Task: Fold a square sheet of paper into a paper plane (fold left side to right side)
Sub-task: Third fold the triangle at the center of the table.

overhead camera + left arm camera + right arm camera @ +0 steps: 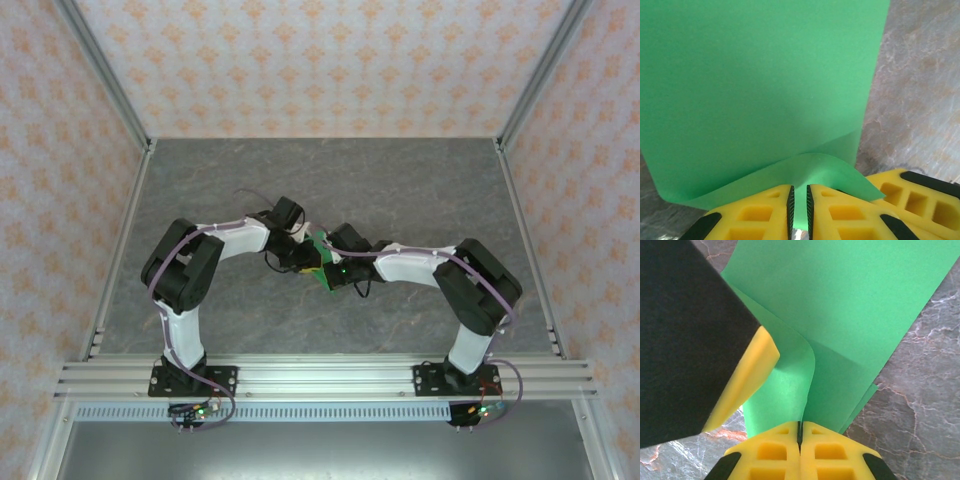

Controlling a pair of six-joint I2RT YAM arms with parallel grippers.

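The square sheet of paper (318, 248) is bright green and lies between both grippers on the middle of the table. In the left wrist view the sheet (760, 85) stands broad and flat ahead. A curled flap runs down between the narrow jaws of my left gripper (800, 195), which is partly open. My right gripper (800, 427) is shut on a bent edge of the sheet (850, 305). The two layers part just above its fingertips. The left gripper's yellow finger (747, 375) sits close on its left. A finished paper plane is out of view.
Grey marbled tabletop (400, 180) lies under the sheet, bounded by metal rails and patterned walls. Both arms (230, 240) reach inward and meet at the centre, wrists almost touching. The right gripper's yellow fingers (912, 200) crowd the left wrist view's lower right.
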